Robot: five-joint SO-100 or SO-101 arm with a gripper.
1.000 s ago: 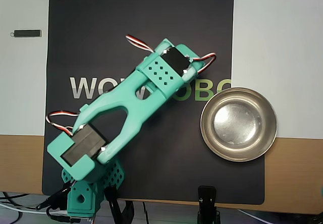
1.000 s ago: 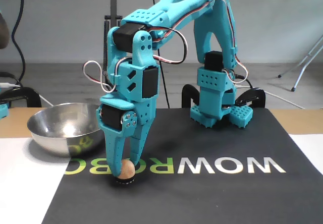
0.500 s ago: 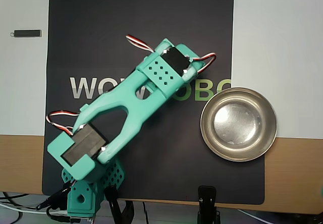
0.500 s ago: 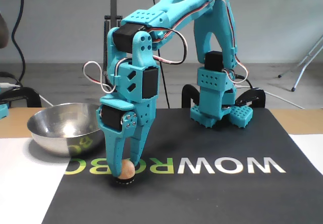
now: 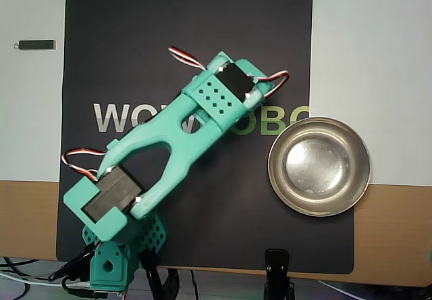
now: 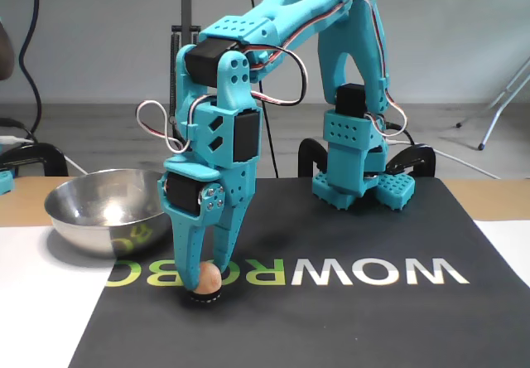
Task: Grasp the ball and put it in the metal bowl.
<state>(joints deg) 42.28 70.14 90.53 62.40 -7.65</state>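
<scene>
Tool (image 6: 203,278) of mine points straight down at the mat (image 6: 348,318), its two teal fingers (image 6: 184,260) narrowed around the ball (image 6: 207,278) — one on the ball's left in the fixed view, the other close on its right. They look to be touching it on both sides, so I judge that I have it pinched, though it has not left its place: it sits on a small dark ring (image 6: 203,299) that rests on the mat, right over the logo (image 6: 331,272). The overhead view cannot confirm any of this; my own arm (image 5: 175,144) covers the ball and the fingertips completely there.

What the coming move turns on is where the bowl (image 6: 103,210) lies from the ball. In the fixed view it stands to the left and a little farther back, near but apart, its rim higher than the ball now rests. In the overhead view the bowl (image 5: 319,166) is on the right, just beyond the end of the logo, partly on the mat and partly on the pale surface (image 5: 371,77). A ball has no long axis, so my wrist angle matters little — height matters. I judge I must lift clear of the ring and above the rim before swinging across, or the ball will strike the bowl's wall.
</scene>
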